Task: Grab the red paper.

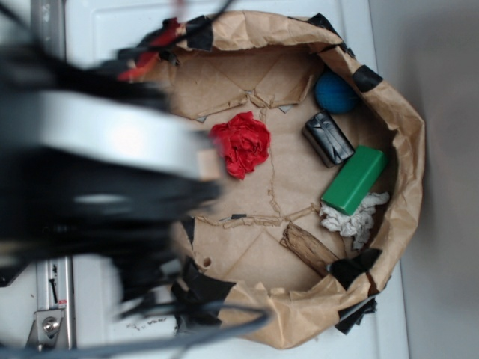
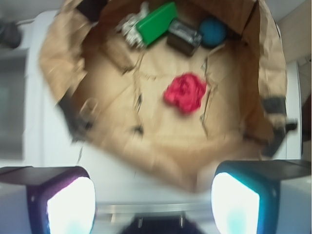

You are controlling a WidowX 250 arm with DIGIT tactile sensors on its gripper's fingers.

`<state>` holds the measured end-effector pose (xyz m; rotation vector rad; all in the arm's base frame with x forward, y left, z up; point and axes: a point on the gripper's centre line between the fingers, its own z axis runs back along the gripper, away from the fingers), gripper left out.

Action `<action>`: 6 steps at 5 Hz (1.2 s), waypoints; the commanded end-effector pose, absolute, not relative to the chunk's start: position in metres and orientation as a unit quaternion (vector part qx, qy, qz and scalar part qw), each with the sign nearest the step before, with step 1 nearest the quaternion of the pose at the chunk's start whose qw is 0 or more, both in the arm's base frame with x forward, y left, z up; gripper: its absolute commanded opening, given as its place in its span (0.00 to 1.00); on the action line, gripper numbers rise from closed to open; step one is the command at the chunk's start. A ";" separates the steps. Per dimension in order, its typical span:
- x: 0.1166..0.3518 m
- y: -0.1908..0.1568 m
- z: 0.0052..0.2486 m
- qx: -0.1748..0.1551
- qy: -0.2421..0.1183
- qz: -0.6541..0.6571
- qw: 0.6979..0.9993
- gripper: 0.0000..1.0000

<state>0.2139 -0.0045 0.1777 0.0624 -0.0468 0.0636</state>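
Note:
The red paper [image 1: 241, 143] [image 2: 185, 91] is a crumpled bright red ball lying on the floor of a brown paper basin [image 1: 408, 149] [image 2: 58, 58], left of its middle in the exterior view. My gripper [image 2: 153, 204] hangs outside the basin's near rim, well short of the ball. Its two fingers [image 2: 66, 204] stand wide apart with nothing between them. In the exterior view my arm [image 1: 97, 149] is a large blurred dark and grey mass on the left, and the fingertips do not show there.
Inside the basin lie a blue ball [image 1: 334, 92], a black wrapped block [image 1: 328, 138], a green box [image 1: 355, 179], a white tissue wad [image 1: 355, 218] and a brown piece [image 1: 308, 248]. Black tape patches dot the rim. The basin sits on a white surface [image 1: 97, 22].

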 end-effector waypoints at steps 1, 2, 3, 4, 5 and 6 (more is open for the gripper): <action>0.243 0.013 0.176 0.050 -0.080 0.077 0.993 1.00; 0.243 0.013 0.176 0.050 -0.080 0.077 0.993 1.00; 0.243 0.013 0.176 0.050 -0.080 0.077 0.993 1.00; 0.264 0.030 0.126 0.062 -0.071 0.039 0.995 1.00; 0.267 0.044 0.077 0.077 -0.029 -0.005 0.997 1.00; 0.265 0.061 0.050 0.087 -0.018 -0.006 0.996 1.00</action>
